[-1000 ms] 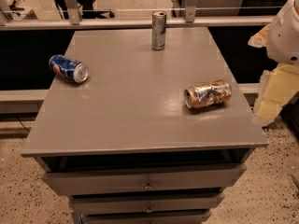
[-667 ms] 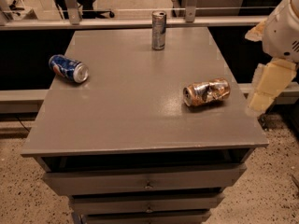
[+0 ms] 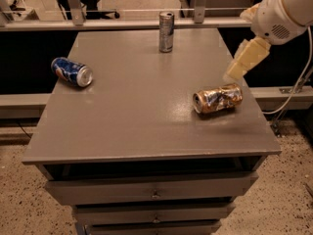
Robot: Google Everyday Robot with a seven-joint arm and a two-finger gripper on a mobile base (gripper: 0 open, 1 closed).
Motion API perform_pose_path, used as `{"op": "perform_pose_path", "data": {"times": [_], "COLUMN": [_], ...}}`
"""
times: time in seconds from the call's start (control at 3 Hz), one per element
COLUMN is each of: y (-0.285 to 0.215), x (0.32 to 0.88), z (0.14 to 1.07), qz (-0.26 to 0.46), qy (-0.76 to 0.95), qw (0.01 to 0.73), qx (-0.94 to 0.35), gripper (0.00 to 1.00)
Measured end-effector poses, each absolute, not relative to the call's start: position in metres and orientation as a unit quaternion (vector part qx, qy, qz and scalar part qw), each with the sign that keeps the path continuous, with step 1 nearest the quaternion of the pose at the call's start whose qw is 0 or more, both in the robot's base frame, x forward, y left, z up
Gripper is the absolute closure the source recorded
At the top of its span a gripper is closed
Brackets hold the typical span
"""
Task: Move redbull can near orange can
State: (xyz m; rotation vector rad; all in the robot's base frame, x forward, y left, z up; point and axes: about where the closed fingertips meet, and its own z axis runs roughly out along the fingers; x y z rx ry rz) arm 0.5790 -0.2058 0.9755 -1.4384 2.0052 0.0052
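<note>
The redbull can (image 3: 166,32), slim and silver with blue patches, stands upright near the far edge of the grey table (image 3: 137,111). The orange can (image 3: 217,98), dented and shiny, lies on its side near the table's right edge. My gripper (image 3: 244,58), cream-coloured, hangs in the air at the right, just above and beyond the orange can and well to the right of the redbull can. It touches nothing.
A wider blue can with a red-white logo (image 3: 72,72) lies on its side near the table's left edge. Drawers (image 3: 151,190) run below the tabletop. A rail (image 3: 122,23) runs behind the table. A cable (image 3: 298,82) hangs at the right.
My arm has swung left, from beside the table's right edge to over its right side above the orange can. The cans have not moved.
</note>
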Motion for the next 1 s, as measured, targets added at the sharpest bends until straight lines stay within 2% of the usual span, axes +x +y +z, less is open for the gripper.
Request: {"op": "perform_pose_path", "data": {"times": [1.0], "y": [-0.137], "x": [0.736], "z": [0.955], "qz": [0.102], "qy": [0.742], "qw": [0.478], "qx": [-0.458], "gripper": [0.00]}}
